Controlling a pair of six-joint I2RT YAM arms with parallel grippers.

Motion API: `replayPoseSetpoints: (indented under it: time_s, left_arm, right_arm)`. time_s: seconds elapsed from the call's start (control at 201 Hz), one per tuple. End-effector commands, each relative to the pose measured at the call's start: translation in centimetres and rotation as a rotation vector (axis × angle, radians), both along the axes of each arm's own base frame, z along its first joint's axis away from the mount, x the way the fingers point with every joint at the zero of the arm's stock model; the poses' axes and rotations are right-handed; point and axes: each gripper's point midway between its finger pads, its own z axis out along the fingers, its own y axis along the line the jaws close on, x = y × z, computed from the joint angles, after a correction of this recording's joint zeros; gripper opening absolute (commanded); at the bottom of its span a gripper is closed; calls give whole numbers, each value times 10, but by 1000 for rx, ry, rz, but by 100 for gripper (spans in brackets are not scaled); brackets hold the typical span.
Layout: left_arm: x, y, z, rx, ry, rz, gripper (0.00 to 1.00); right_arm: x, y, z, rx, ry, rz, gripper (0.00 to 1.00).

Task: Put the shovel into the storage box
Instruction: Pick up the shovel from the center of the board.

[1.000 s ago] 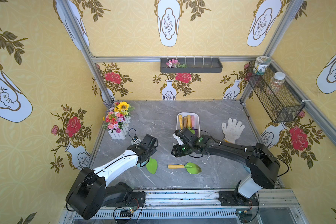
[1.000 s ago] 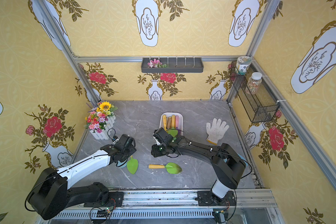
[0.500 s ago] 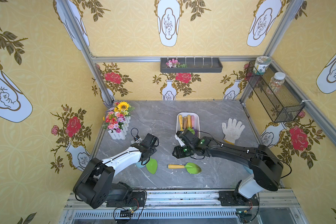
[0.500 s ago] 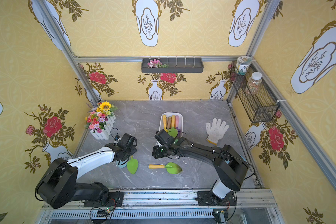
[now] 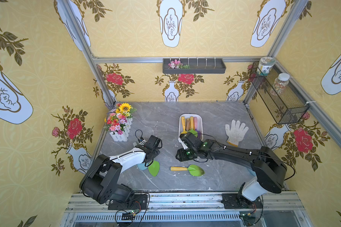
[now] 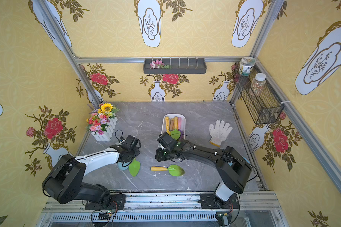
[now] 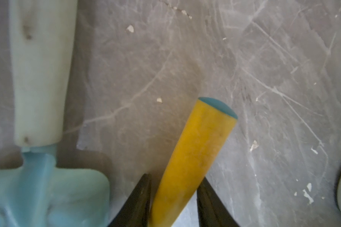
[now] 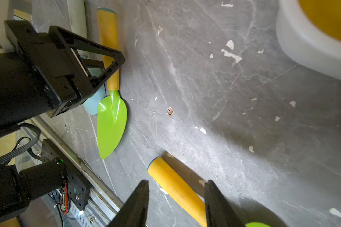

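A green-bladed, yellow-handled shovel [image 5: 187, 169] is laid flat, its handle seen untouched between the right gripper's [image 8: 176, 181] parted jaws. A second shovel [image 8: 111, 118], alike, is closely flanked at the handle by the left gripper's [image 7: 174, 176] jaws. The white storage box [image 5: 191, 115], filled with shovels, is set nearer the right jaws.

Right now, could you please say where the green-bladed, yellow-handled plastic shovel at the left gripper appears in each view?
Both top views: shovel blade front-left, beside the left arm.
Left wrist: its handle inside the left gripper.
Right wrist: whole, beside that gripper.
Shared landmark: pale blue plastic shovel alongside.
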Motion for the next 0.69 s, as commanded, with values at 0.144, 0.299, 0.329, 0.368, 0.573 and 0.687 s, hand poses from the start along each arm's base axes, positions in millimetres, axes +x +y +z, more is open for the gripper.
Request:
replayPoseSetpoints:
  time_s: [0.144, 0.299, 0.329, 0.368, 0.573, 0.687]
  left_arm:
    - [-5, -11, -1, -22, 22, -66, 31]
    - [2, -14, 8, -17, -5, -91, 25]
    - [4, -15, 10, -17, -10, -97, 24]
    - [5, -16, 12, -14, -15, -104, 24]
    - [14, -18, 22, 7, -39, -131, 19]
    - [20, -21, 29, 8, -53, -147, 19]
  right_arm:
    - [6, 0, 3, 2, -27, -21, 50]
    - [8, -2, 6, -1, -34, -27, 50]
    - [8, -3, 6, -3, -36, -27, 50]
    - [8, -4, 7, -4, -39, -29, 50]
    - [11, -9, 10, -10, -44, -41, 50]
    - [13, -11, 11, -12, -46, -47, 50]
